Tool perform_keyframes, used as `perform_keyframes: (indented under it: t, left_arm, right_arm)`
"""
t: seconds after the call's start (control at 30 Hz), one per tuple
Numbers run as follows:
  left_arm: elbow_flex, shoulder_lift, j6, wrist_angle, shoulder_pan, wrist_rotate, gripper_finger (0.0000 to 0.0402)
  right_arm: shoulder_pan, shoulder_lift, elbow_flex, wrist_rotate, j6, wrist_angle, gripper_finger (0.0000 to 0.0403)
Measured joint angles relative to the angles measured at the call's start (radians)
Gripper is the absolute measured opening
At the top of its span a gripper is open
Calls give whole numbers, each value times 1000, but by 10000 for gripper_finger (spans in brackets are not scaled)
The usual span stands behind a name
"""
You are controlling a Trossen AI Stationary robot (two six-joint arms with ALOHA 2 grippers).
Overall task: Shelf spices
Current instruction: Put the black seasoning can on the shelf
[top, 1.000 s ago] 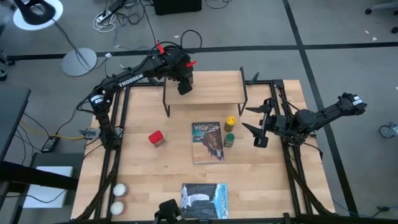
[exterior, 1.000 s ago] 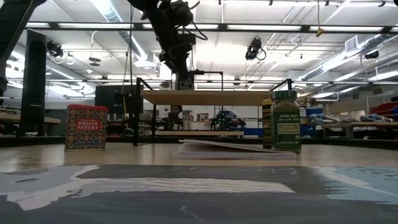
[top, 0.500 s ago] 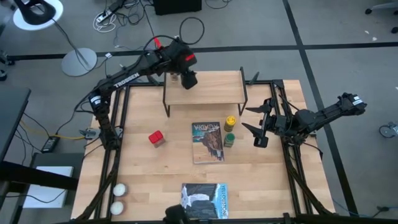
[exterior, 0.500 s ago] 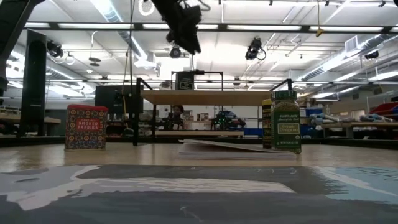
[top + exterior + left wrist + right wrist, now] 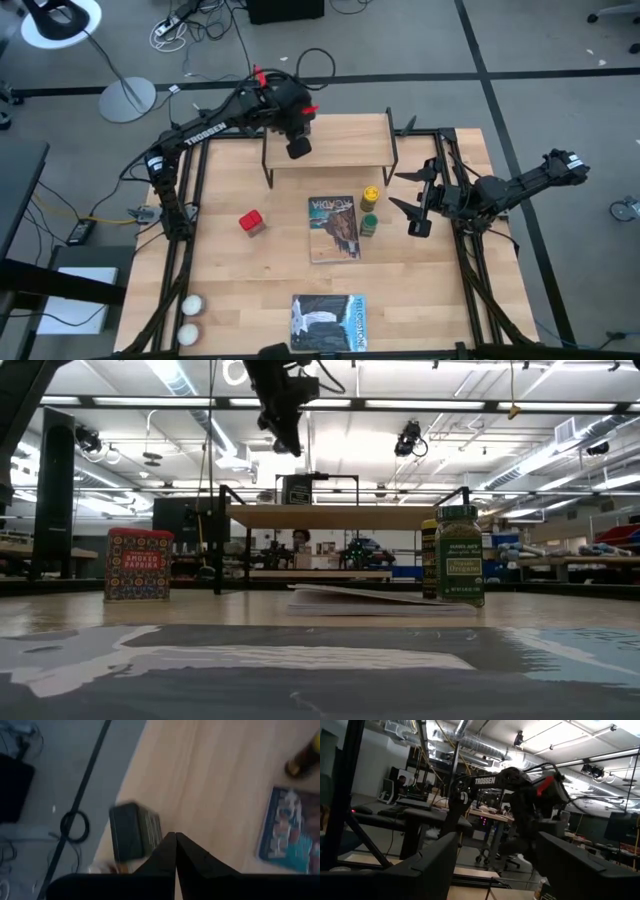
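With the dark square tin [image 5: 134, 831] shelved, route the empty, fully closed left gripper [image 5: 175, 837] clear of the shelf [image 5: 345, 140] toward the red tin [image 5: 250, 221]; the right gripper [image 5: 412, 205] waits, jaws spread.

I see a pale matt wood shelf [image 5: 330, 140] on black metal legs, a printed red tin [image 5: 138, 564], glossy magazine [image 5: 333, 227].

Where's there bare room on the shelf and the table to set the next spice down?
The shelf is bare right of the dark square tin, through to its right end. On the table, wood is free between the red tin and the two white balls. It is crowded where the green jar and yellow-lidded jar stand beside the magazine.
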State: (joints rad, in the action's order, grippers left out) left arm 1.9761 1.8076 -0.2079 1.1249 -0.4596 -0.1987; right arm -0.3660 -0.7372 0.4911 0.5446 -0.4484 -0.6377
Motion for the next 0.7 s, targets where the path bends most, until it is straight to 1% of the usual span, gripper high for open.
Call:
perform_keyframes:
  t: [0.13,0.2,0.33,0.5,0.7]
  left_arm:
    - [-52,0,1,-9,-6,-23,3]
    - [-81,2,0,-6,-9,-54,2]
    - [-163,0,-21,-60,-12,-86,1]
    - [-189,-1,-27,-94,-14,-96,1]
    - [-209,0,-28,-93,-32,-96,0]
  right_arm:
    - [0,0,0,0,1,-4,270]
    - [0,0,0,0,3,-4,270]
    - [0,0,0,0,3,-5,270]
    - [-5,0,0,0,2,-5,270]
    - [-5,0,0,0,2,-5,270]
